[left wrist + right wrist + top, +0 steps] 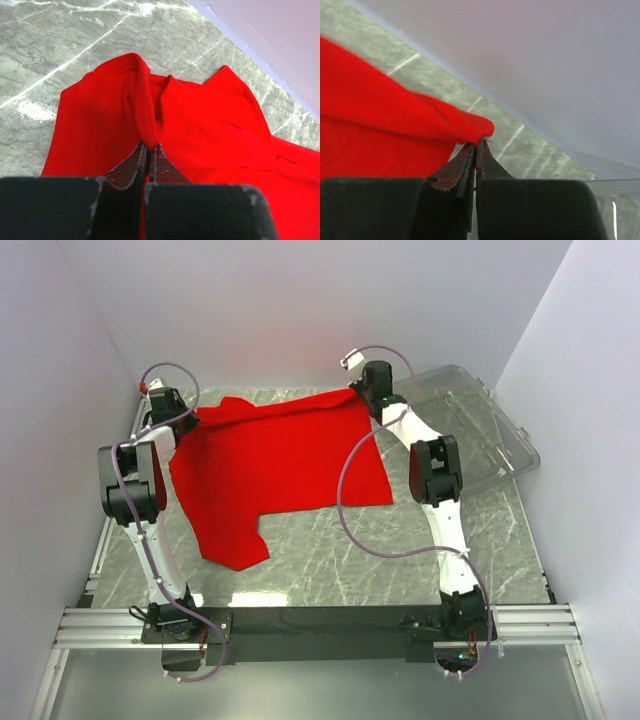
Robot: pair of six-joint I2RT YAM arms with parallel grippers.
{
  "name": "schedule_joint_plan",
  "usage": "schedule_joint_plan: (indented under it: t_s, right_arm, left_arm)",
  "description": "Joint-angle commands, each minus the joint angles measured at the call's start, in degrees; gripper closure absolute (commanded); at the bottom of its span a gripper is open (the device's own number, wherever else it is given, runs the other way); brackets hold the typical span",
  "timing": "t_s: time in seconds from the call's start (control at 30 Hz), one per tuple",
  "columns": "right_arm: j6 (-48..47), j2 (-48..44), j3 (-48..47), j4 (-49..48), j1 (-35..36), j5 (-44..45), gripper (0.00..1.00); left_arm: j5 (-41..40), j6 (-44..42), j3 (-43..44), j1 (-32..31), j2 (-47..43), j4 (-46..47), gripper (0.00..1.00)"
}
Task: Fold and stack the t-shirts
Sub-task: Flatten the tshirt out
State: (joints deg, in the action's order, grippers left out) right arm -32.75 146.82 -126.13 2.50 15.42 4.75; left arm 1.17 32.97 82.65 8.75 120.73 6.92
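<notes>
Red shirt (pixel 280 465) lies spread mid-frame on the counter (pixel 400 570); left hand (pixel 148 146) pinches its upper-left edge, right hand (pixel 475 144) pinches its upper-right corner beside the bin (pixel 475 425)

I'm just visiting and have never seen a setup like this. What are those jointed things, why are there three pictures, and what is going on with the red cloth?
The jointed things are two robot arms bolted at the near edge of a marble-patterned table. The overhead picture comes from a fixed camera above and behind them. The other two come from small cameras on each wrist, looking along that arm's own fingers.

A red t-shirt lies spread on the table, and a clear plastic bin sits at the far right. The left gripper is pinched shut on a fold of the shirt. The right gripper is pinched shut on another corner of it, near the back wall.
</notes>
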Motion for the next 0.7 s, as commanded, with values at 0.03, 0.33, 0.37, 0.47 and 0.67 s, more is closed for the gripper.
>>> schedule_joint_plan:
  t_s: [0.03,0.33,0.37,0.47,0.67]
  right_arm:
    - [-2.2,-3.0,2.5,0.1,0.1,-0.6,0.98]
    - [-2.6,-4.9,5.4,-1.8,0.0,-0.6,0.97]
    - [-2.7,-5.8,6.0,-2.1,0.0,-0.9,0.98]
    - [-3.1,-7.8,9.7,-5.0,0.0,-1.4,0.98]
    - [-2.0,-7.4,8.9,-6.4,-0.4,0.4,1.00]
  left_arm:
    - [-0.9,-1.4,2.9,-0.1,-2.4,0.5,0.99]
    - [-1.0,-1.8,3.8,0.1,-2.3,0.1,0.99]
    - [-0.9,-1.8,3.9,0.2,-2.3,0.1,0.99]
    - [-1.0,-1.9,4.3,0.5,-2.2,-0.1,0.99]
    - [-0.9,-2.0,5.3,1.3,-1.9,-0.5,0.99]
